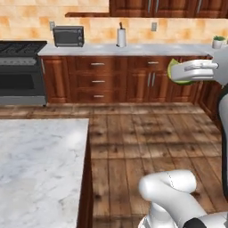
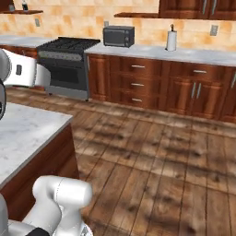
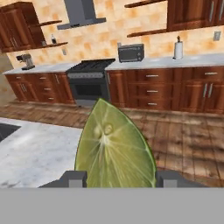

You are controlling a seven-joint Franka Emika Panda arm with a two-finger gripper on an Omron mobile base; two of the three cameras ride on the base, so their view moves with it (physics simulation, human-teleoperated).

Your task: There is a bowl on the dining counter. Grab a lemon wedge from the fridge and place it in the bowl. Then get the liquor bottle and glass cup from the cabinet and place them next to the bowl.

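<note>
- Gripping the lemon wedge (image 3: 114,148) from both sides, the hand (image 3: 120,178) is seen with one dark finger tip (image 3: 73,178) against each flank of the fruit; its jaws are closed partway onto the wedge.
- The wedge is shown as yellow-green, with a pale glossy cut face, fine radiating membranes and a darker green rind along its curved edge.
- In the hand view its long axis is seen running straight up from between the finger tips, tapering to a point at the top.
- In the left base view the lemon wedge (image 1: 174,72) is held in the hand (image 1: 196,71), high above the wooden floor (image 1: 147,138), its green rind bulging past the white fingers.
- A marble surface (image 1: 40,169) is seen below and to the side of the hand.
- Well ahead of the hand, a toaster oven (image 3: 131,53) and a paper towel roll (image 3: 178,49) are seen on the far surface.
</note>
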